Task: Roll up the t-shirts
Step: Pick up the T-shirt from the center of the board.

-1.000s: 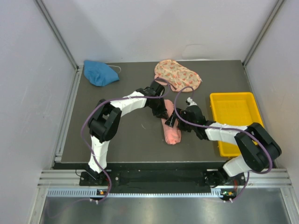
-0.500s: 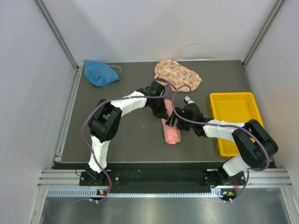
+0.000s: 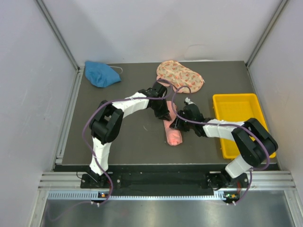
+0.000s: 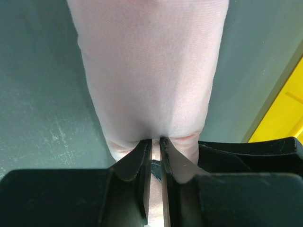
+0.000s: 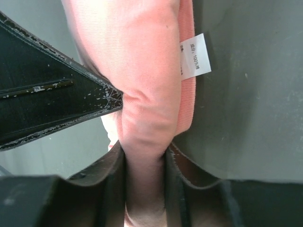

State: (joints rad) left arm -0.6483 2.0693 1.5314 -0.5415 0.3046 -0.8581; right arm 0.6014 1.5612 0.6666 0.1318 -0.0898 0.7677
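- The right fingers stood wide apart a second ago. They have now closed on a thick fold of the salmon-pink t-shirt. Cloth bulges ahead of their tips, and the white neck label lies just beyond them to one side.
- The left fingers have not altered. They are nearly together and pinch a thin fold near the shirt's middle, and the bundle stretches away in front of them.
- Seen from above, both pairs of fingers meet near the middle of the narrow pink bundle, almost touching each other. Its two ends stick out on either side of them on the desk.
- With both arms gripping the bundle's middle, the arms look ready to turn it over and roll. The right side's thicker bite might drag the bundle unevenly.
- The floral t-shirt lies near, beyond the left fingers, and the blue t-shirt lies well apart from both. Neither is rolled. The yellow tray sits outside the right fingers.
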